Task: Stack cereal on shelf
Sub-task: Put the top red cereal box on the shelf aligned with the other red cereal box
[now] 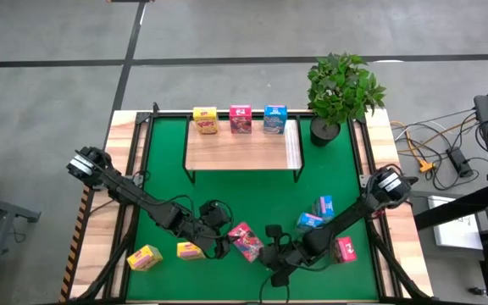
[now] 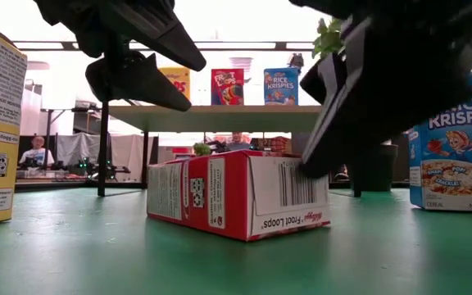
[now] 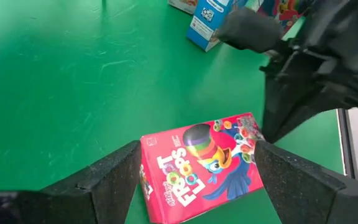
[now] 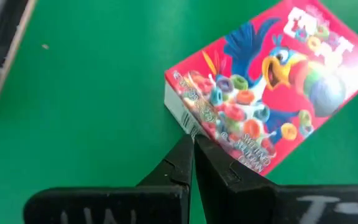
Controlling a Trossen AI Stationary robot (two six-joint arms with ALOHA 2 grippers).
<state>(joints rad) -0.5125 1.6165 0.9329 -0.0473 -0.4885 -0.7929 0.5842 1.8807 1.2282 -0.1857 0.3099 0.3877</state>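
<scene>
Low rectangular light-wood shelf [image 1: 242, 149] on thin black legs in the upper centre of the high view, standing on the green mat [image 1: 163, 161]. Along its far edge, three small cardboard cereal boxes upright in a row: yellow box [image 1: 205, 119], pink-red box [image 1: 240, 119], blue box [image 1: 274, 118]. Just right of the shelf, a potted green plant [image 1: 339, 91].

Flat on the mat at lower centre of the high view, a pink-red Froot Loops box [image 1: 245, 241], printed face up. Left gripper [image 1: 219, 230] at its left side, fingers [image 3: 114, 177] spread wide apart with the box seen between them in the left wrist view, not clamped on it. Right gripper [image 1: 274, 246] at the box's right end, fingers [image 4: 179, 163] pressed together, tips touching the barcode end.

Two more yellow boxes [image 1: 143, 257] [image 1: 190, 250] at lower left. Two blue Rice Krispies boxes [image 1: 324, 206] [image 1: 309, 221] right of centre. Another pink-red box [image 1: 346, 249] at lower right, beside the right arm.
</scene>
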